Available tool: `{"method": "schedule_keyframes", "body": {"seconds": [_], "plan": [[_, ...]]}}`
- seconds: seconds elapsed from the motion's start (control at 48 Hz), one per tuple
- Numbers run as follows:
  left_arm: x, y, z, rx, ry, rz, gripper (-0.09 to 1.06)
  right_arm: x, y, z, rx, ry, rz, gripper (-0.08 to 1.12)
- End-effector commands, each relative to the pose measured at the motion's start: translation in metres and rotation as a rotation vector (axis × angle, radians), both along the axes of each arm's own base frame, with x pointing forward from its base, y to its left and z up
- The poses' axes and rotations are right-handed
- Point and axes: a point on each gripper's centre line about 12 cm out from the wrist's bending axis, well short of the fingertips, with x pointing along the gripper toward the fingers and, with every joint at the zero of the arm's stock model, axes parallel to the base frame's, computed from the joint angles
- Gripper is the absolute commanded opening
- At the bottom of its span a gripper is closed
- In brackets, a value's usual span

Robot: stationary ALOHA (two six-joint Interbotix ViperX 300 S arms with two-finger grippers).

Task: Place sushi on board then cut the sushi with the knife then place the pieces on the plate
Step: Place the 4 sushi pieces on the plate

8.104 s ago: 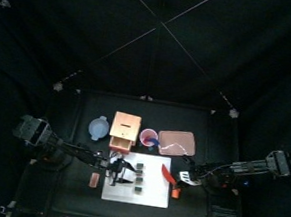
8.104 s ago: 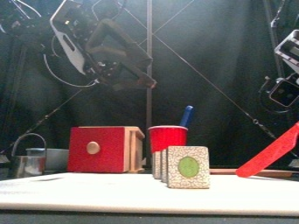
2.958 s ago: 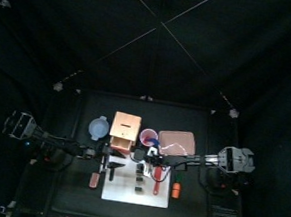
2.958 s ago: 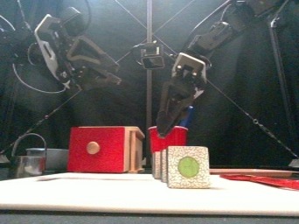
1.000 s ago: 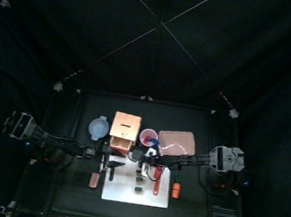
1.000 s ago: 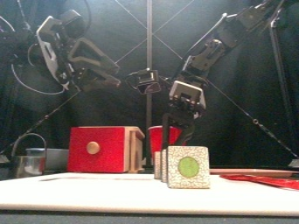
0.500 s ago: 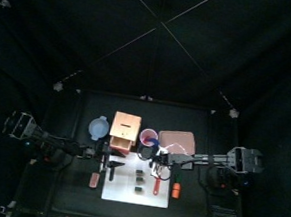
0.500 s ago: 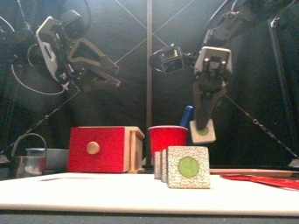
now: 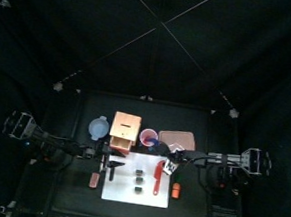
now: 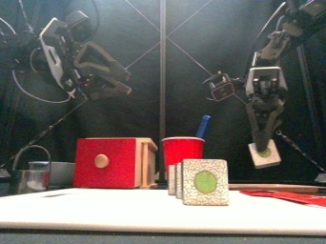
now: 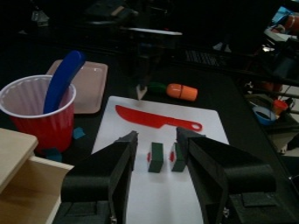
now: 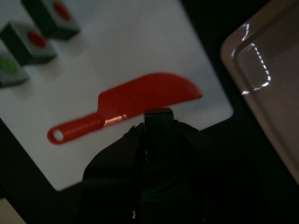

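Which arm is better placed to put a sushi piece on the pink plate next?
Right. The right claw holds a sushi piece raised near the pink tray; the left claw is open and empty, across the board.

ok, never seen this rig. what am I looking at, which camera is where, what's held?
Two robot arms work at a black table. One picture looks down from above, one looks level from the table's front edge, and one camera rides on each wrist. On the white board lie a red knife and the other sushi pieces. Behind stand a wooden box, a red cup holding a blue knife, and a pink tray. The right hand holds one sushi piece aloft; the left hand hangs open over the board.
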Motion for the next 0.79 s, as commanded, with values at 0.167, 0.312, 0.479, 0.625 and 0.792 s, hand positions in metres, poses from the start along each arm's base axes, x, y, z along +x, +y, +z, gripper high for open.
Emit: {"method": "schedule_keyframes", "body": {"seconds": [0.167,0.312,0.479,0.625,0.792], "plan": [[0.004,-0.002,0.011,-0.003,-0.041,-0.003,0.80,-0.008,-0.054,0.021,-0.038,-0.159,-0.202,0.57],[0.004,-0.002,0.010,-0.003,-0.038,-0.003,0.79,-0.015,-0.070,0.013,-0.010,-0.142,-0.290,0.57],[0.002,-0.002,0.008,0.001,-0.033,-0.005,0.79,-0.020,-0.080,0.012,0.050,-0.153,-0.387,0.57],[0.002,-0.003,0.008,0.010,-0.031,-0.013,0.79,-0.023,-0.089,0.009,0.108,-0.161,-0.527,0.57],[0.002,-0.004,0.008,0.023,-0.031,-0.026,0.79,-0.026,-0.100,0.004,0.089,-0.171,-0.644,0.57]]}}
